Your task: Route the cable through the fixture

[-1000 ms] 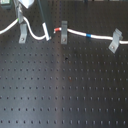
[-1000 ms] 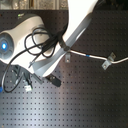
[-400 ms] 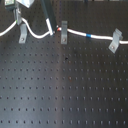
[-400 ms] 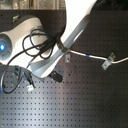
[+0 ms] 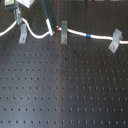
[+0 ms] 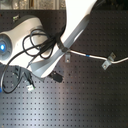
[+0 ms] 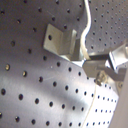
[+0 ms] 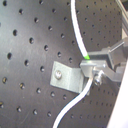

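A black board (image 5: 65, 90) dotted with holes fills both exterior views. In the second exterior view the white arm (image 6: 75, 30) slants down over it. The cable (image 5: 100, 38) runs across the far part of the board in the first exterior view, through the last two of three metal brackets: one at the first exterior view's left (image 5: 22, 36), a middle one (image 5: 63, 33), one at the right (image 5: 116, 41). The claw (image 5: 50, 27) sits closed on the cable between the left and middle brackets. The cable's blue band (image 5: 89, 36) lies just right of the middle bracket.
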